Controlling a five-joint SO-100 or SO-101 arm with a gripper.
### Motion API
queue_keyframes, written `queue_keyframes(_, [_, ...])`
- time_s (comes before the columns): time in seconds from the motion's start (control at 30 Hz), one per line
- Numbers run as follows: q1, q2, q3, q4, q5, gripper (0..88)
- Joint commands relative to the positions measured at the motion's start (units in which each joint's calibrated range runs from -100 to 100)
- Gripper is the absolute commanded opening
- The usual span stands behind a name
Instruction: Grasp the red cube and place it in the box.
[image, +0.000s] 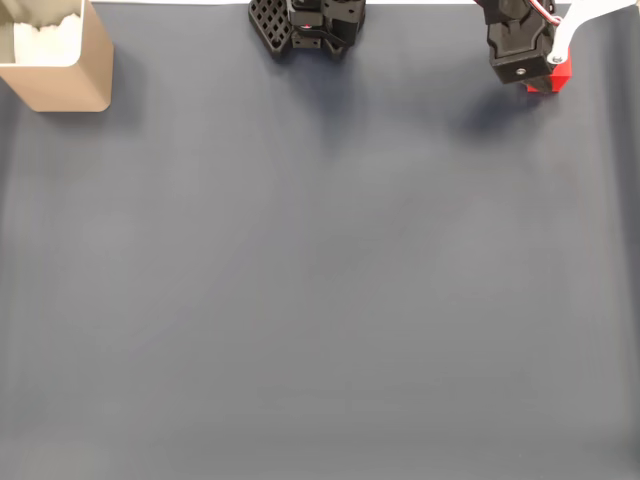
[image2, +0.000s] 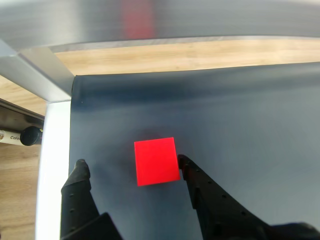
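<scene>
Two black fingers of the gripper (image2: 131, 164) rise from the bottom edge of the wrist view, spread apart with the red cube (image2: 156, 161) lying between their tips. The right-hand fingertip (image2: 184, 161) sits just at the cube's right side; whether it actually touches cannot be told. The left-hand fingertip stands clear of the cube, with dark mat showing in the gap. The cube rests flat on the dark blue-grey mat (image2: 240, 130), low and left of centre in that view. Beyond the mat's far edge runs a strip of light wooden floor (image2: 200, 52), and a white border (image2: 52, 165) runs down the mat's left side.

In the fixed view, the gripper (image: 535, 75) hangs at the upper right of the frame, with a sliver of the red cube (image: 553, 80) showing beneath its black body. The arm's base (image: 305, 25) sits at top centre. The box (image: 60, 60), tan with white material inside, stands in the upper left corner, well apart from the cube.
</scene>
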Motion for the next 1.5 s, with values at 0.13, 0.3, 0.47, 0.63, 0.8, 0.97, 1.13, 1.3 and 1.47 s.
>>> queue_keyframes(0.13, [-0.8,-0.44,-3.16,-1.62,-0.63,34.9])
queue_keyframes(0.3, [-0.73,-1.22,-3.16,-1.05,-0.1,28.4])
queue_keyframes(0.47, [-0.52,-1.65,-3.16,-0.06,0.78,24.2])
queue_keyframes(0.63, [-0.44,-2.0,-3.16,1.41,1.66,19.1])
queue_keyframes(0.8, [-0.44,-2.34,-3.16,2.48,2.1,12.3])
queue_keyframes(0.97, [-0.3,-2.6,-3.34,3.13,2.3,7.2])
queue_keyframes(1.13, [-0.23,-2.6,-3.62,3.38,2.39,5.1])
queue_keyframes(1.3, [-0.16,-2.6,-4.44,3.46,2.39,4.9])
queue_keyframes(1.47, [0.62,-3.21,-5.71,4.85,2.25,4.8])
